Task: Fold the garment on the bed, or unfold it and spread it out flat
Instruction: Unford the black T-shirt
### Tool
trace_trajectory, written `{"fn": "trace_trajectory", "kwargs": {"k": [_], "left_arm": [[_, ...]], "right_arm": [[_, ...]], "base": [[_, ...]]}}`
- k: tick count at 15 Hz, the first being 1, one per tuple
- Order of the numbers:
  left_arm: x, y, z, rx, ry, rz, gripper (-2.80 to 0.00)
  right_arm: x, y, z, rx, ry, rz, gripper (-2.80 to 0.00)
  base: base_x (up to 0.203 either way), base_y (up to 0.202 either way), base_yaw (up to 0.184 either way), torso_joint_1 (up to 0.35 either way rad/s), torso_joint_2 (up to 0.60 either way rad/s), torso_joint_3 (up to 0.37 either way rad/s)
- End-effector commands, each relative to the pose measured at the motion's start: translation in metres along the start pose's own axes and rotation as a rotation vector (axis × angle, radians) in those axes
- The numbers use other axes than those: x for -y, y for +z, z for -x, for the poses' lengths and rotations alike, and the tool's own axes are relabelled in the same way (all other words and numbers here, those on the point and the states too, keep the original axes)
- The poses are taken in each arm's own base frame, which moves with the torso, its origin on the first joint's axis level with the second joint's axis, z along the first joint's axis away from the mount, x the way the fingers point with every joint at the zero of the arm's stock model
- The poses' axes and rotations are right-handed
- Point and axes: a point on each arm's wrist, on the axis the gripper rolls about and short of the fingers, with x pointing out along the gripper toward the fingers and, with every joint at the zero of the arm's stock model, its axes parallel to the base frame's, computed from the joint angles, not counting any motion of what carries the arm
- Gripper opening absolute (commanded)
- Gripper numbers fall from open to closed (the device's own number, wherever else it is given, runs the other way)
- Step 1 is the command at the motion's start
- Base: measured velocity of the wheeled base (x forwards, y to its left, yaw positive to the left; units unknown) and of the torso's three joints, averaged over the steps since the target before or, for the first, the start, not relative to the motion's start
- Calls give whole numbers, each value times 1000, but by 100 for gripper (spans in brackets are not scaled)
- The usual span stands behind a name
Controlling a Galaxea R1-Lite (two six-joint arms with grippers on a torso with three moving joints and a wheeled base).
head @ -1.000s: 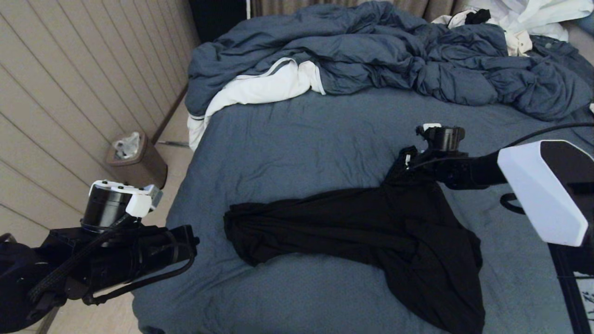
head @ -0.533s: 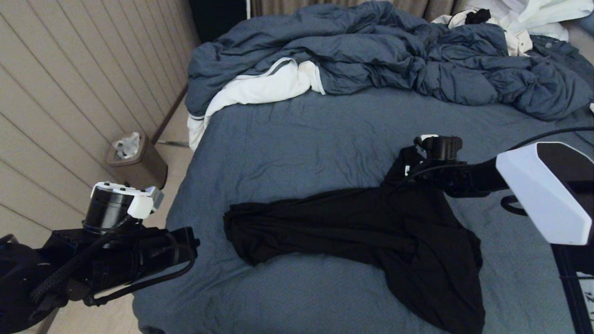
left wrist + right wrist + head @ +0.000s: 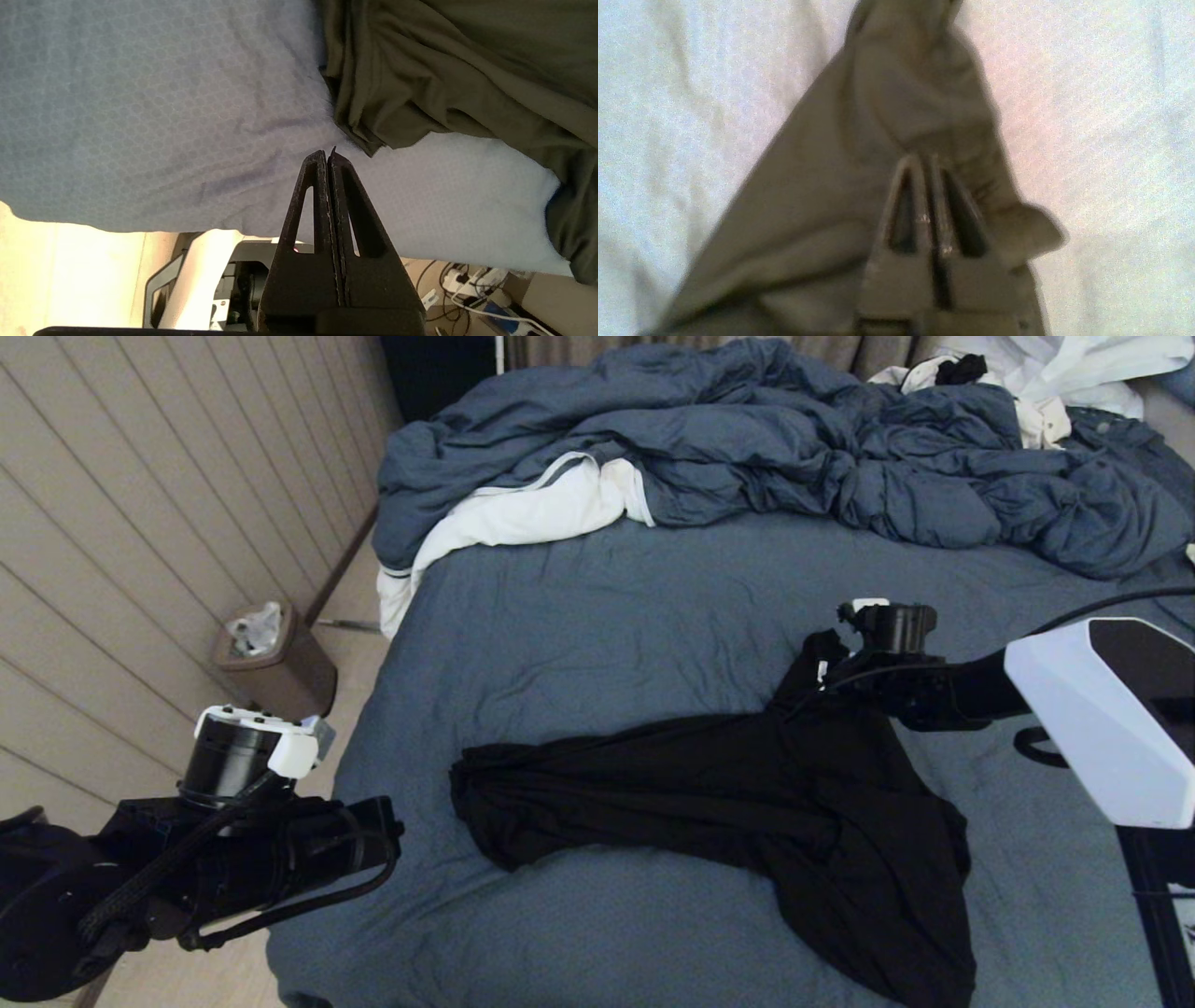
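The black garment (image 3: 709,784) lies bunched in a long band across the front of the slate-blue bed (image 3: 597,635), one wide part trailing toward the front edge. Its far right corner rises in a peak to my right gripper (image 3: 823,665), which is shut on the garment. In the right wrist view the closed gripper (image 3: 926,158) sits against the garment's folds (image 3: 859,163). My left gripper (image 3: 327,156) is shut and empty, hovering off the bed's front left corner just short of the garment's left end (image 3: 444,70). No print shows.
A rumpled blue duvet (image 3: 747,439) with white lining fills the back of the bed. A white clothes pile (image 3: 1055,373) sits at the back right. A brown bin (image 3: 275,658) stands on the floor beside the panelled wall on the left.
My right gripper dipped a little with the garment's corner, then eased back up slightly. The left arm shifted slightly; the garment's body has not moved.
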Motion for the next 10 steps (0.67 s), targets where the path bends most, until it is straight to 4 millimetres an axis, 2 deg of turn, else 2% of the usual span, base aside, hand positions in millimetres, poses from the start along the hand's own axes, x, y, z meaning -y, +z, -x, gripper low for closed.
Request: {"fn": "trace_trajectory", "kwargs": {"k": [1,9,10], "left_arm": [[0,0,-1,1,0,4,-280],[0,0,1,4,-4,4,-280],[0,1,1,5,-4,4,-280]], "right_arm": [[1,7,5,16,-1,-4,-280],[2,2,3,0,-5,1,-280],[2,2,4,-1,-4,3,0]], "base": [[0,0,0,0,0,0],[0,0,0,0,0,0],[0,0,0,0,0,0]]}}
